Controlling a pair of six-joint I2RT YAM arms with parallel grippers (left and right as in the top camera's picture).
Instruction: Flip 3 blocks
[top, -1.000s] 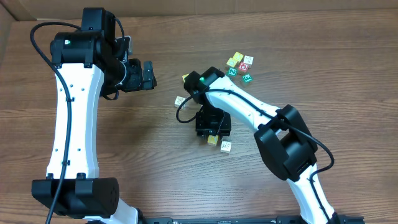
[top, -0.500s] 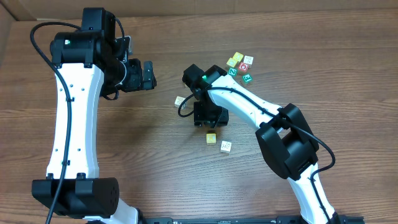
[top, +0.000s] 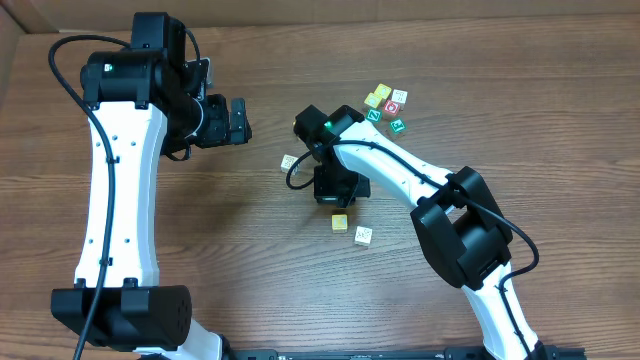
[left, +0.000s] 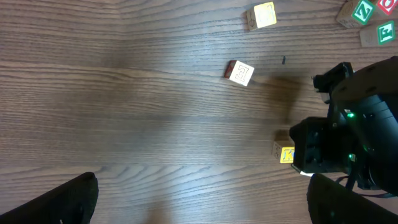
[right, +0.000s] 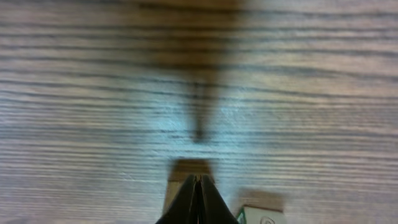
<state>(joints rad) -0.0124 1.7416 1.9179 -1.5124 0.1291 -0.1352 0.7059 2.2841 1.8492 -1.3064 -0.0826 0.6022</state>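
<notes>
- Right tool (right: 198, 186) now clenched on nothing; half open a second ago, low over the yellow block (top: 340, 222), since drawn back off it.
- Probably one flip finished.
- Left tool (top: 240, 121) released, idle, well apart.
- Yellow block free on the desk (top: 250, 260), yellow face up, cream block (top: 363, 235) just beside it; whitish block (top: 289, 161) near, beyond the right tool.

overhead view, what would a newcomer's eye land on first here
The right gripper draws the eye first: near the middle of the scene, it points down with its fingers pressed shut on nothing, right beside a yellow block and a cream one. The left gripper hangs wide open off to the left, away from every block. A cluster of colourful cubes sits near the top, just right of centre.
</notes>
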